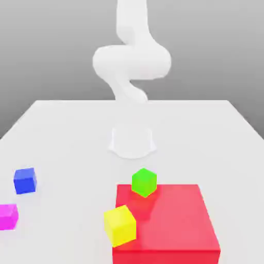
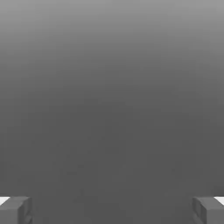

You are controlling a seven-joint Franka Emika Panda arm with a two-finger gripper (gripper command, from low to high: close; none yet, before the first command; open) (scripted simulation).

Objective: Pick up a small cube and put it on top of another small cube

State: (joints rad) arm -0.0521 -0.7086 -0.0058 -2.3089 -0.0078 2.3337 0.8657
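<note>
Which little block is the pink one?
Start at the big red block on the white table, then look far toward the exterior view's left edge. There sit two small cubes: the pink cube is the nearer one, just below the blue cube.

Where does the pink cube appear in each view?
Exterior view: pink cube at the exterior view's left edge, on the table, nearer the camera than the blue cube.
Hand view: plain grey backdrop between the open hand's fingers.
Shared landmark: that grey backdrop, above the table's far edge in the exterior view.
</note>
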